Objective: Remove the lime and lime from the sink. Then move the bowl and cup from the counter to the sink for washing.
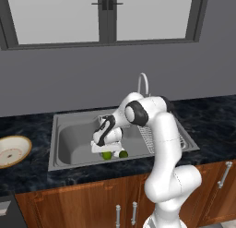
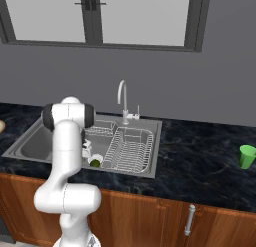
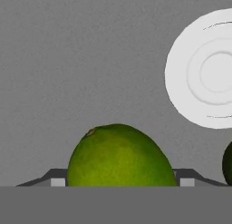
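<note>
- Two limes lie at the sink's [image 1: 64,130] front edge: the brighter lime [image 3: 120,155] sits between the pincer's [image 1: 107,151] jaws; the dark lime [image 1: 123,154] lies just beside.
- Whether the jaws already grip, I cannot tell.
- Likely light, firm, waxy and apt to roll; best clamped across the widest middle.

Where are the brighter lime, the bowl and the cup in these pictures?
brighter lime [image 3: 120,156]: hand view, middle of its green skin.
bowl [image 1: 12,150]: left base view, white inside near the rim.
cup [image 2: 246,156]: right base view, its green side wall.
</note>
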